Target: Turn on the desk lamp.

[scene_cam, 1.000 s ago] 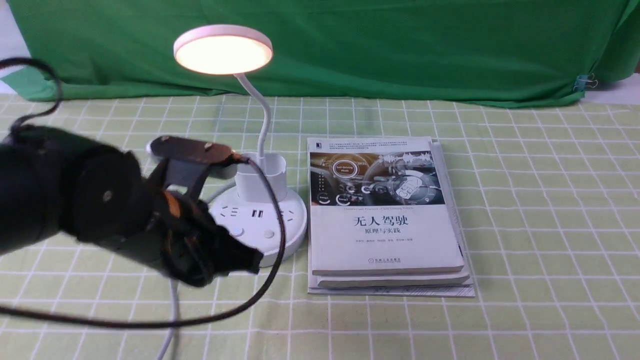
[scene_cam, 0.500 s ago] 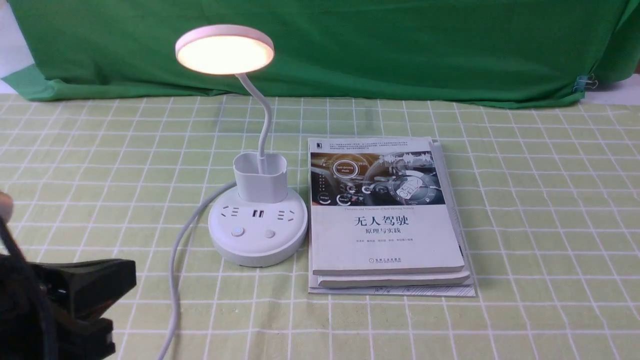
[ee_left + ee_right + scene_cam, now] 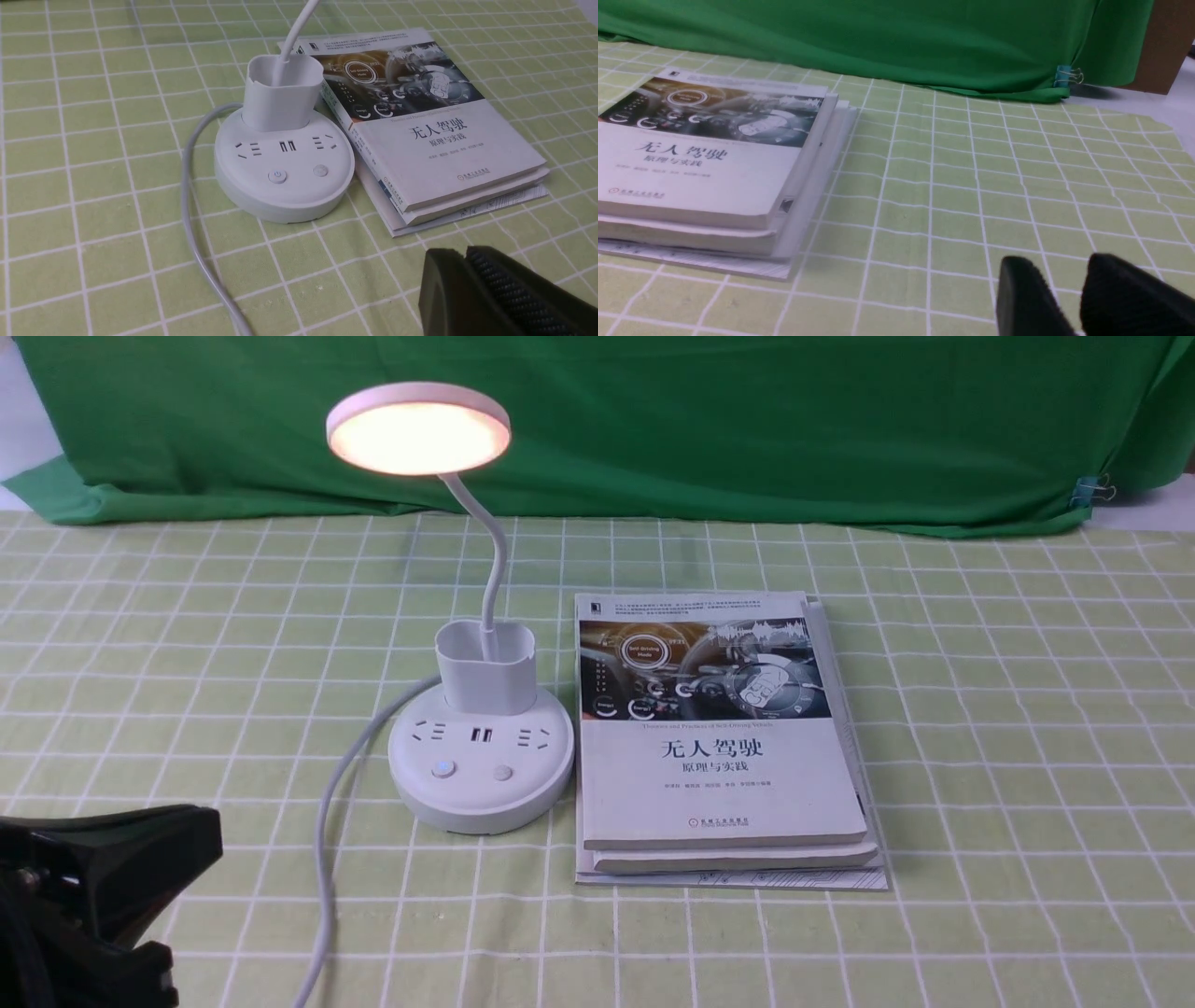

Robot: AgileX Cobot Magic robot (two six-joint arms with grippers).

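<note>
Trouble could come only from the white cord (image 3: 327, 831) trailing near the left hand (image 3: 140, 887), closed and empty at the worktop's (image 3: 980, 756) near corner, snagging the lit desk lamp (image 3: 481, 756) beside the books (image 3: 719, 747).

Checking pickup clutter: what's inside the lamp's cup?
Only the lamp's thin neck shows inside the cup, entering near the back wall. The cup's floor is hidden by its walls.
</note>
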